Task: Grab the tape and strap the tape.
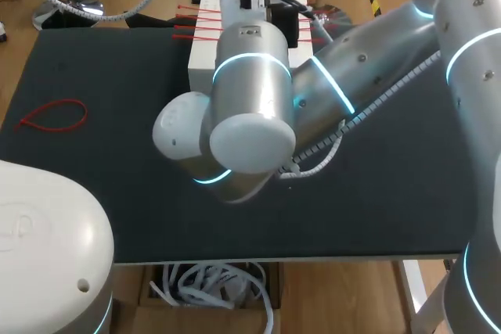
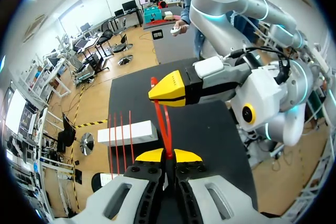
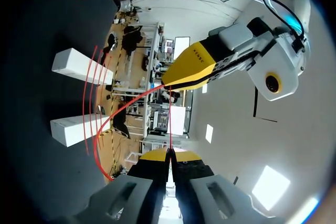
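Starting at the left of the head view, we are seeing our left arm (image 1: 47, 232) filling the lower left corner as a white housing. Above it, one loose red loop (image 1: 51, 115) is lying flat on the dark table (image 1: 117, 193), well apart from everything else. Moving to the upper middle, two white blocks (image 1: 202, 48) are sitting near the table's far edge, and thin red strips (image 1: 189, 25) are lying across them. We are counting four such strips in each wrist view. Our right arm (image 1: 376, 68) is coming in from the right edge and reaching past the middle, its silver links covering the centre of the frame

In the left wrist view, our left gripper (image 2: 168, 156) is clenched on the red tape (image 2: 164, 121), its yellow tips pressed together with the tape pinched between them. The tape is rising ahead of those tips to our right gripper (image 2: 169, 90), which is closed on the tape's looped far end. One white block is lying beside and beyond the fingers

In the right wrist view, our right gripper is likewise clamped, with a thin red strand running straight into its closed tips. The rest of the tape is curving out from the left gripper ahead and sweeping down beside both white blocks. So the one tape is hanging in the air between the two grippers, each grasping it
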`<state>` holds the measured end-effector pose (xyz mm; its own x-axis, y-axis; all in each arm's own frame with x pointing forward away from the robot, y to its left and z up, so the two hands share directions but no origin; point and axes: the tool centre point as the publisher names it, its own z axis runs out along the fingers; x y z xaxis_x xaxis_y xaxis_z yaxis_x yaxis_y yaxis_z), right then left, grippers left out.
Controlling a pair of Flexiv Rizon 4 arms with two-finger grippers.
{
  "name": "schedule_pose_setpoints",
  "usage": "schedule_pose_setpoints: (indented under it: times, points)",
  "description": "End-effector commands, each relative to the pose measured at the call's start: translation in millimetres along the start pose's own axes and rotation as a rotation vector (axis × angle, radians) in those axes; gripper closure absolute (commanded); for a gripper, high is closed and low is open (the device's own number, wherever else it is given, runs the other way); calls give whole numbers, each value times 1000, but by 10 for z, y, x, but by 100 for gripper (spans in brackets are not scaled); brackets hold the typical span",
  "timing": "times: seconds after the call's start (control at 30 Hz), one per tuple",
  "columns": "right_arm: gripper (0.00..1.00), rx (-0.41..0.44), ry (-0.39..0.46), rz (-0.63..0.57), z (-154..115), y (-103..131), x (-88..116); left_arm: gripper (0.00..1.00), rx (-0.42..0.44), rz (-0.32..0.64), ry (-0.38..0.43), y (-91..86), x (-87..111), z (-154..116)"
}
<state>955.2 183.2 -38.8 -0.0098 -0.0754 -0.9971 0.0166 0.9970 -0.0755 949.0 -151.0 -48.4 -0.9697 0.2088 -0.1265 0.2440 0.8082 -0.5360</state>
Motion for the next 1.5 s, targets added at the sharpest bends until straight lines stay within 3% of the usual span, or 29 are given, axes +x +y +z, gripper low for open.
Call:
schedule_pose_setpoints:
  times: [0.03, 1.5]
  points:
    - [100, -1, 5, -5, -16, 25, -8, 100, -2, 0, 1, -2, 0, -3]
    - [100, -68, 17, -14, -63, 391, -4, 100, -2, 0, 1, -2, 0, -3]
